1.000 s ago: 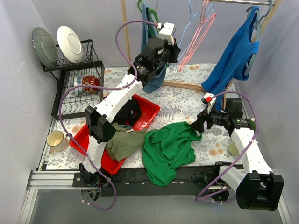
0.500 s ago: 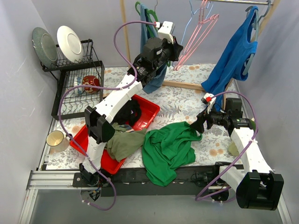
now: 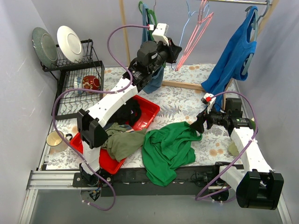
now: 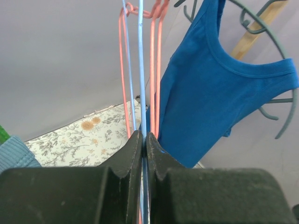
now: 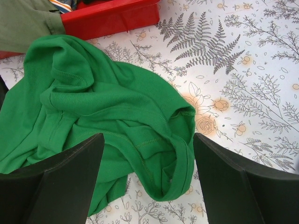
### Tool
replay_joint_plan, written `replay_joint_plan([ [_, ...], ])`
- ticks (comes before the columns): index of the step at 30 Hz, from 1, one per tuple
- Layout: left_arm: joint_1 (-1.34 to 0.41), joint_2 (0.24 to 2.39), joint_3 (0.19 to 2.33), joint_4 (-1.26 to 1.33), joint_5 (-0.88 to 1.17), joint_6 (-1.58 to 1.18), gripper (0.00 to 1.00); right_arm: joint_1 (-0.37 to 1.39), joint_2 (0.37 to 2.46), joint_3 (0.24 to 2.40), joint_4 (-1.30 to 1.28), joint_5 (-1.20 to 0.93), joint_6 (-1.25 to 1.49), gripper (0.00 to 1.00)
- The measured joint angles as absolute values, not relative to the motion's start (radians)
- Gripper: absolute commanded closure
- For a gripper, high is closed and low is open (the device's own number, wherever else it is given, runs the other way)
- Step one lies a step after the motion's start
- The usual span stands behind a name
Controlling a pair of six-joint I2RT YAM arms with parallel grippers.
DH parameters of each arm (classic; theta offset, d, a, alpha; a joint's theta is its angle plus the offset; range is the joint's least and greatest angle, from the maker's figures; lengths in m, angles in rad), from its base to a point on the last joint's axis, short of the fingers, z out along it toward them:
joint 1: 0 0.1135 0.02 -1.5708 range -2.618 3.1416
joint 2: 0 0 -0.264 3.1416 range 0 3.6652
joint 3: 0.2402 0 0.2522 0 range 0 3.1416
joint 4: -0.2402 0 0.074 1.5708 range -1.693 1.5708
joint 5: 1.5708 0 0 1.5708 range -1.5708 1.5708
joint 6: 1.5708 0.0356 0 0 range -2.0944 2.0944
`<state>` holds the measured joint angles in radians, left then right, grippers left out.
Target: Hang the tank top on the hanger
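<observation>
The emerald-green tank top (image 3: 168, 149) lies crumpled on the table near the front edge, and its folded strap shows in the right wrist view (image 5: 107, 107). My right gripper (image 3: 198, 125) is open just above its right edge, with the jaws on either side of the strap loop (image 5: 147, 140). The light-blue hanger (image 3: 183, 32) hangs from the back rail beside the pink hangers (image 3: 198, 28). My left gripper (image 3: 175, 49) is raised at the back. In the left wrist view it is shut (image 4: 143, 136) on the light-blue hanger's wire (image 4: 140, 70).
A royal blue top (image 3: 236, 56) hangs at the back right. A red tray (image 3: 145, 112) and an olive garment (image 3: 124, 142) lie left of the tank top. A dish rack (image 3: 77, 79) with plates and a mug (image 3: 56, 139) stand at the left.
My left gripper has risen and shifted slightly left while gripping the light-blue hanger, and the hangers have swung with it. The right arm and the tank top have not moved.
</observation>
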<state>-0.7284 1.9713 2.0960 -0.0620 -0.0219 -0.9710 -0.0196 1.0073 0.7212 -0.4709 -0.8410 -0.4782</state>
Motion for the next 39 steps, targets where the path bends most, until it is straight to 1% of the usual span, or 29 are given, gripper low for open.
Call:
replay_joint_plan([
  [17,-0.739,1.879,1.893,0.109,-0.017,-0.992,1.0,-0.02,1.021,0.721,-0.472,-0.841,-0.479,0.15],
  [27,-0.758,1.876,1.86,0.217,-0.02,-0.957,1.0,-0.02,1.022,0.721,-0.472,-0.841,-0.483,0.15],
  [39,-0.783,1.876,1.771,0.362,-0.071,-0.91,1.0,-0.02,1.024,0.721,-0.475,-0.841,-0.492,0.15],
])
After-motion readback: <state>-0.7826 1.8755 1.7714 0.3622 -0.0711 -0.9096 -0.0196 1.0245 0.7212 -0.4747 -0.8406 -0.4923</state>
